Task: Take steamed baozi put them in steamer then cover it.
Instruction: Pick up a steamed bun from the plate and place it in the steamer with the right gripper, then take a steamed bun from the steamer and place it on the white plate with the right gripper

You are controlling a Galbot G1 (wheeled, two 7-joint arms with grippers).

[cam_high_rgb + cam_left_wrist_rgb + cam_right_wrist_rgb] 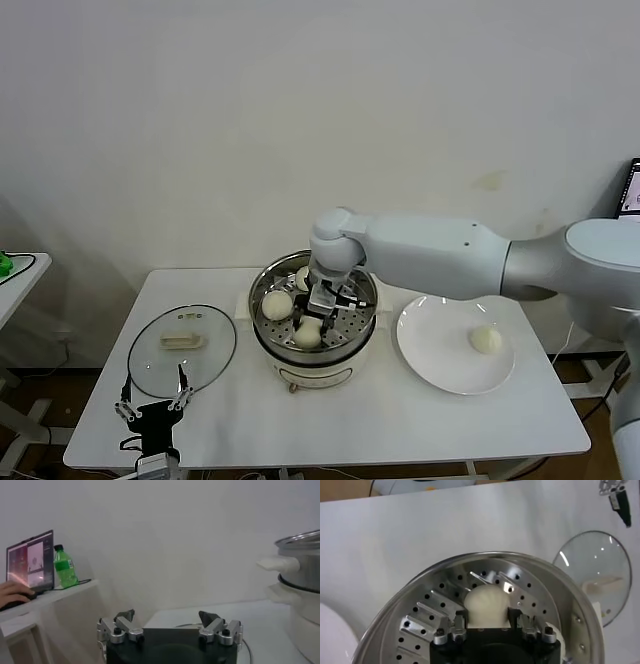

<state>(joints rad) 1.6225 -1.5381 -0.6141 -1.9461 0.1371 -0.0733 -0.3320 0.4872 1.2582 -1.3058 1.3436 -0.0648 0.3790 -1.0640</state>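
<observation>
The steamer (313,352) stands mid-table with its perforated tray (427,612) showing. My right gripper (323,303) reaches into it and is shut on a baozi (487,600), held low over the tray (308,334). Two more baozi lie in the steamer, one at the left (277,303) and one half hidden behind the gripper (302,277). One baozi (486,340) lies on the white plate (440,365). The glass cover (182,348) lies flat on the table at the left and also shows in the right wrist view (597,580). My left gripper (153,404) is open and empty at the front left, just in front of the cover.
The steamer's wall (305,585) rises to the right of my left gripper (170,617). A side table with a laptop (30,562) and a green bottle (64,566) stands off to the left. The table's front edge is close to the left gripper.
</observation>
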